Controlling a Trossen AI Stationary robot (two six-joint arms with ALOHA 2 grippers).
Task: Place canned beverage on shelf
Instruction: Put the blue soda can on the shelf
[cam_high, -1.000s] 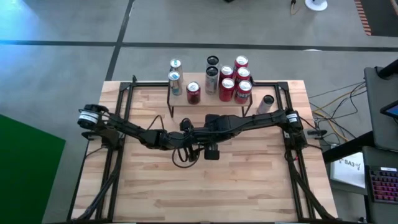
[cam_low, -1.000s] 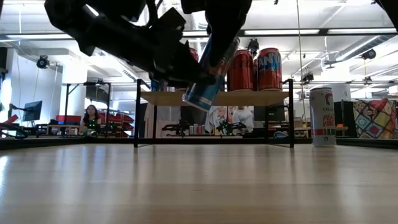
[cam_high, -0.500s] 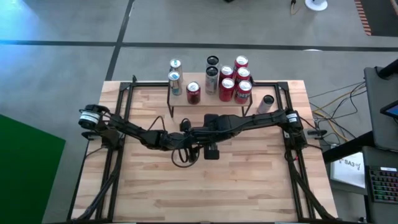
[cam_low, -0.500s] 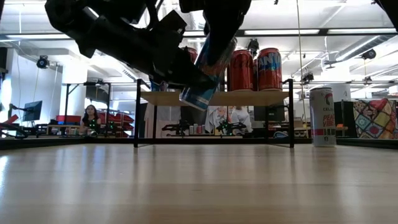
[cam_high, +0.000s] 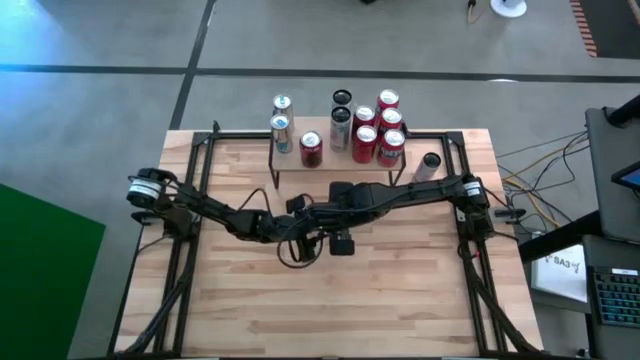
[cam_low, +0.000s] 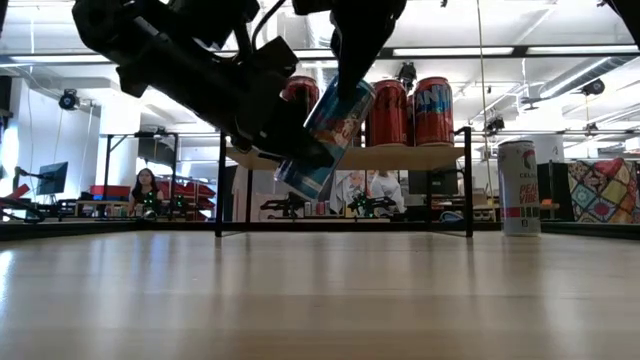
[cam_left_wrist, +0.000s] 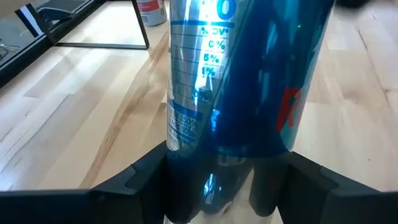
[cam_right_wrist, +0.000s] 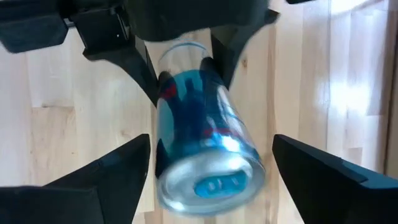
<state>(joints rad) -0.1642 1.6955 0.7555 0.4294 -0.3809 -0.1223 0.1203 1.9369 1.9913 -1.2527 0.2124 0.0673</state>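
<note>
Left gripper (cam_left_wrist: 224, 186) is clamped on the blue can (cam_low: 322, 137), which hangs tilted above the table (cam_high: 400, 290) near its middle, just in front of the shelf (cam_low: 400, 157). My right gripper (cam_right_wrist: 205, 168) straddles the same can with its fingers (cam_right_wrist: 106, 174) spread clear of it, so I judge the handover is finishing. Placement is not yet done: the can is in the air, off the plank. Red cans (cam_high: 377, 135) crowd the shelf's right end and silver ones (cam_high: 282, 125) stand at its left edge; the open room I see is the front middle, beside one lone red can (cam_high: 311, 148).
</note>
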